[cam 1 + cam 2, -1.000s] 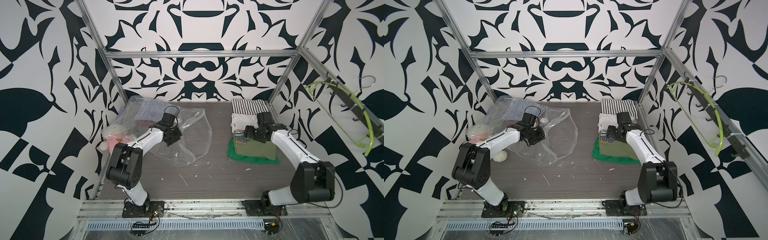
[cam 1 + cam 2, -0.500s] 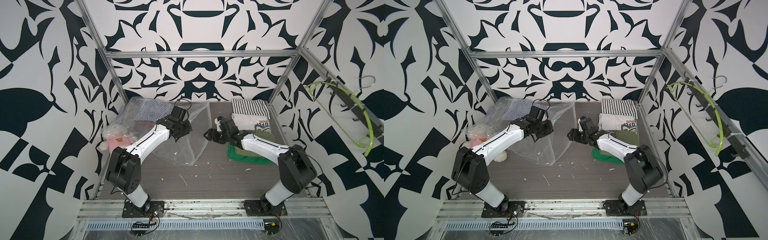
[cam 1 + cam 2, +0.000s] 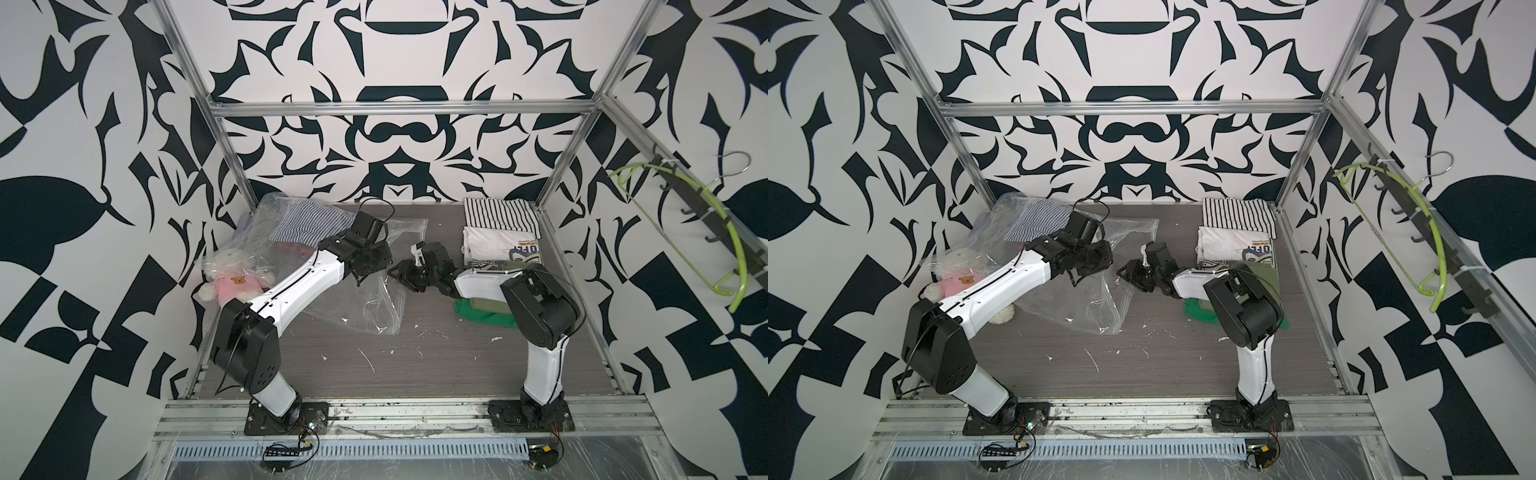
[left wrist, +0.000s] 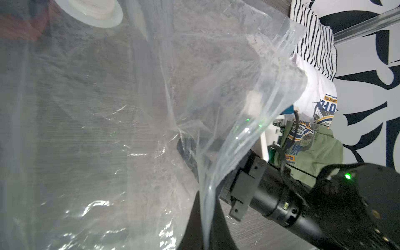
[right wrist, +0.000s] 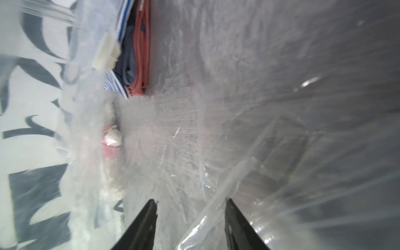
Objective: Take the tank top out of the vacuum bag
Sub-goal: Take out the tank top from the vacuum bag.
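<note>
Stretching left-to-right, mouth rightward: vacuum bag (image 3: pixel 376 309), pinched by left gripper (image 3: pixel 365 270); right gripper (image 3: pixel 397 276) agape.

The clear crinkly plastic vacuum bag (image 3: pixel 376 309) has a round white valve cap (image 4: pixel 95 10). A blue-and-white pinstriped garment (image 3: pixel 307 220) and a red garment (image 5: pixel 142 54) show through it. At the grey wood-grain table's (image 3: pixel 415 365) far right corner lie a black-and-white striped shirt (image 3: pixel 498 214) and a white T-shirt with blue-and-yellow print (image 3: pixel 494 245).

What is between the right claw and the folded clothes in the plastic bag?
Only the crinkled clear plastic of the bag itself. The right wrist view shows nothing else from the right gripper to the folded clothes.
</note>
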